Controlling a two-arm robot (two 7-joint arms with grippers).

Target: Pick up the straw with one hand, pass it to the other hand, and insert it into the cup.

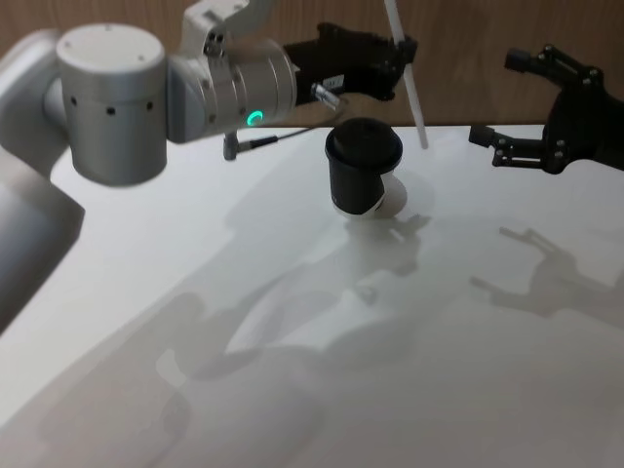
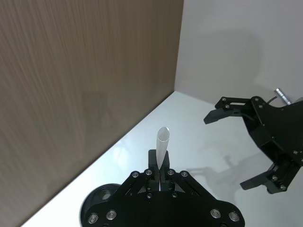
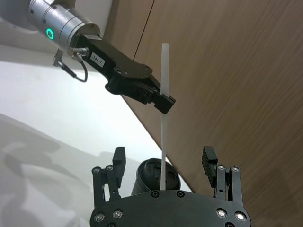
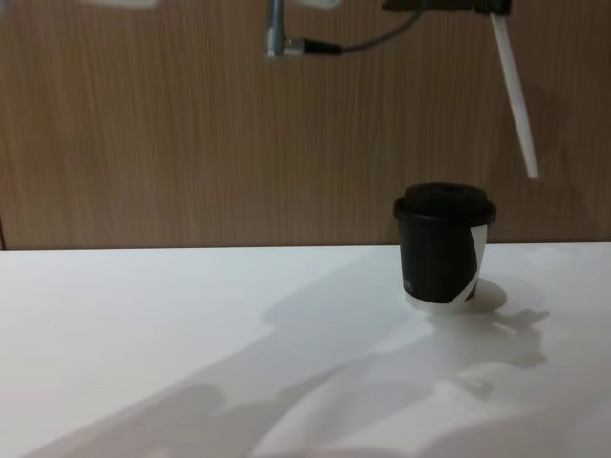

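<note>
The white straw (image 1: 409, 78) hangs slightly tilted in the air, and my left gripper (image 1: 402, 49), the black one on the silver green-lit wrist, is shut on its upper part. In the left wrist view the straw (image 2: 162, 144) rises from between that gripper's fingers (image 2: 160, 177). The black lidded cup (image 1: 363, 175) stands upright on the white table. In the chest view the straw's (image 4: 516, 95) lower end is above and to the right of the cup (image 4: 444, 250). My right gripper (image 1: 490, 96) hovers open to the right of the straw, holding nothing; its fingers (image 3: 208, 158) frame the straw (image 3: 164, 94) and the cup lid (image 3: 156, 176).
The white table (image 1: 292, 370) meets a brown wood-grain wall (image 4: 143, 124) just behind the cup. A thin dark cable (image 1: 263, 139) hangs from the left wrist, left of the cup.
</note>
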